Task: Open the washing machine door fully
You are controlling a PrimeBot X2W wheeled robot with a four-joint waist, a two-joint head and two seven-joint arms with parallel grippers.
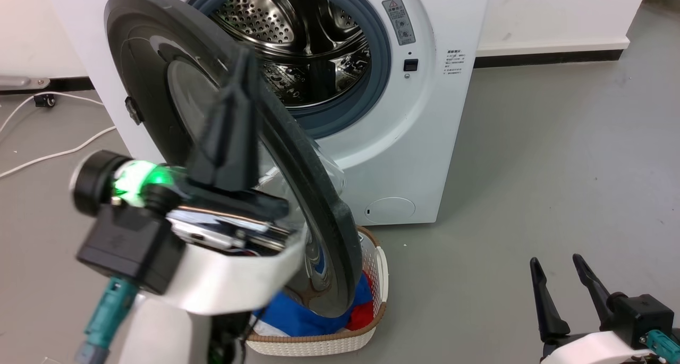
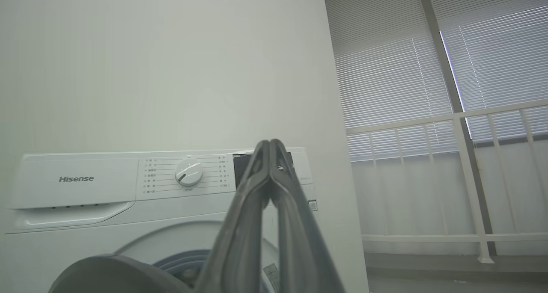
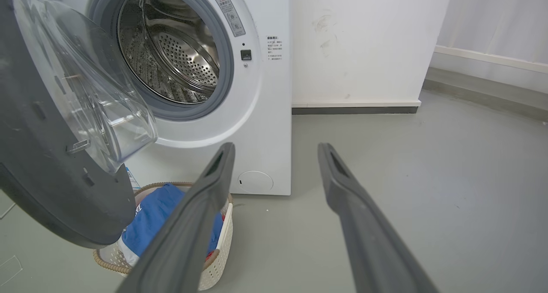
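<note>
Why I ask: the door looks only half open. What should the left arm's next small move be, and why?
Probably nudge the door further to the robot's left, away from the drum. It stands partly swung, its lower edge over the laundry basket. The shut left gripper is by it, though contact cannot be told; the open right gripper sits low and apart.

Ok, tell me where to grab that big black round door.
Probably the thick rim of the round glossy black door, at its free edge, approached edge-on from the front: it stands half open, and the clear glass bowl bulges from its inner face.
</note>
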